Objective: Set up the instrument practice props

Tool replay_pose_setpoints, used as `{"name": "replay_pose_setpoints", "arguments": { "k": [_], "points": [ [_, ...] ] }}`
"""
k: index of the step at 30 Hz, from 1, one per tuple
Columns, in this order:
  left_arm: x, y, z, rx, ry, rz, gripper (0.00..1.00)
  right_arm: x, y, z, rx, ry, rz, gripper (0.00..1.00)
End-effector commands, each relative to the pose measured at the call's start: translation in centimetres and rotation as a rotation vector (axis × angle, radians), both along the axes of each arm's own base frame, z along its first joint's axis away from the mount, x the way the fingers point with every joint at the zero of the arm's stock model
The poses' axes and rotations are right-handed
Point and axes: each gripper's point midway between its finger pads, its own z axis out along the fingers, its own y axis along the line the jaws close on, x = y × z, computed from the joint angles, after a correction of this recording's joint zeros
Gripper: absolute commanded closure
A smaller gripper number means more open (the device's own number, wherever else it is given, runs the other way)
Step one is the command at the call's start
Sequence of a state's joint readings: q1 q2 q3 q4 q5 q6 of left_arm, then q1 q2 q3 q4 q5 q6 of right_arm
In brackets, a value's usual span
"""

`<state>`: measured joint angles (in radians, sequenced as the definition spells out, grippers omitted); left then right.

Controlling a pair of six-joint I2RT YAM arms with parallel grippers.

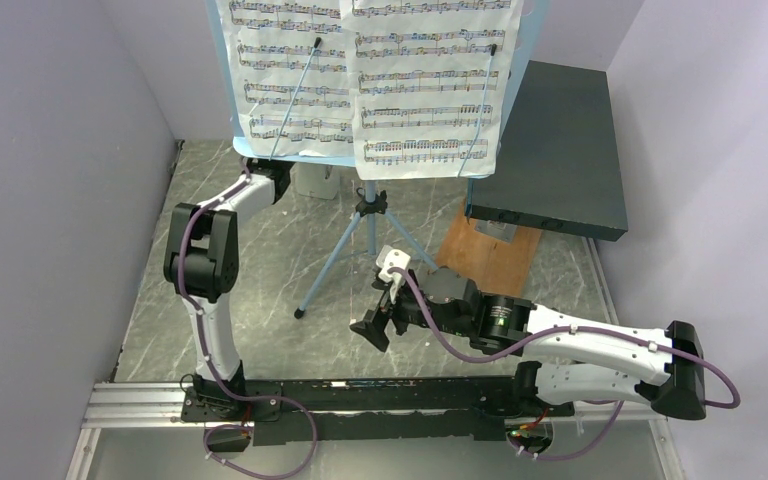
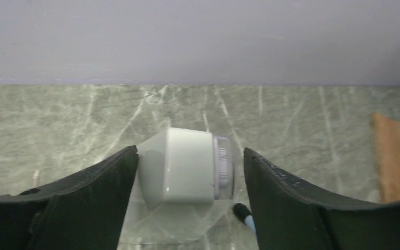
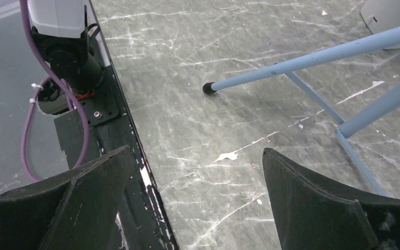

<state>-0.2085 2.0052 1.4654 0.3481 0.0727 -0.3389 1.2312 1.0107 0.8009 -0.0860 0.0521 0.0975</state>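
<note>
The light blue music stand (image 1: 368, 215) stands at the back on tripod legs (image 3: 302, 62). Two white sheet-music pages (image 1: 290, 70) rest on its desk. Under the desk, the grey-white metronome (image 2: 185, 166) sits on the table, also seen from above as the metronome (image 1: 315, 180). My left gripper (image 2: 190, 150) is open around it. The left finger touches its side, and a gap shows at the right finger. From above, the left gripper (image 1: 282, 180) is partly hidden by the pages. My right gripper (image 3: 197, 150) hangs open and empty over bare table near the front rail, and shows as the right gripper (image 1: 375, 325) from above.
A big dark box (image 1: 560, 150) lies on a wooden board (image 1: 490, 250) at the back right. One rubber-tipped stand foot (image 2: 242, 212) sits just by my left gripper's right finger. The black base rail (image 3: 120, 130) and the left arm's base (image 3: 65, 47) are close to my right gripper.
</note>
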Motion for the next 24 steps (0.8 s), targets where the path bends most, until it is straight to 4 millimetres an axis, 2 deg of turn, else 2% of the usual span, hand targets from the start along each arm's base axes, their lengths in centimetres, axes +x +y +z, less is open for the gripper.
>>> {"name": "replay_pose_setpoints", "arguments": {
  "k": [1, 4, 6, 11, 14, 18, 19, 20, 24],
  "points": [
    [0.6, 1.0, -0.5, 0.124, 0.033, 0.037, 0.28, 0.5, 0.0, 1.5, 0.023, -0.007, -0.03, 0.01],
    [0.2, 2.2, -0.8, 0.172, 0.076, 0.083, 0.43, 0.8, 0.0, 0.9, 0.008, 0.0, -0.053, 0.01],
    [-0.5, 2.5, -0.7, 0.199, 0.078, 0.073, 0.48, 1.3, 0.0, 0.5, 0.003, 0.008, -0.087, 0.01],
    [-3.5, 4.1, 0.0, 0.278, 0.11, 0.091, 0.66, 2.0, 0.2, 0.0, 0.018, 0.036, -0.141, 0.01],
    [-5.8, 5.8, 0.0, 0.334, 0.141, 0.133, 0.7, 2.2, 0.5, 0.0, 0.042, 0.051, -0.153, 0.01],
    [-9.8, 8.8, 0.1, 0.41, 0.207, 0.215, 0.78, 2.2, 1.0, -0.3, 0.039, 0.065, -0.152, 0.01],
    [-11.1, 9.5, -0.4, 0.426, 0.229, 0.224, 0.8, 2.3, 1.1, -0.4, 0.035, 0.069, -0.154, 0.01],
    [-12.2, 10.2, 0.3, 0.431, 0.23, 0.241, 0.81, 2.3, 1.2, -0.5, 0.036, 0.073, -0.154, 0.01],
    [-17.8, 13.9, 0.5, 0.474, 0.333, 0.36, 0.84, 2.4, 1.4, -1.0, 0.034, 0.083, -0.161, 0.01]
  ]
}}
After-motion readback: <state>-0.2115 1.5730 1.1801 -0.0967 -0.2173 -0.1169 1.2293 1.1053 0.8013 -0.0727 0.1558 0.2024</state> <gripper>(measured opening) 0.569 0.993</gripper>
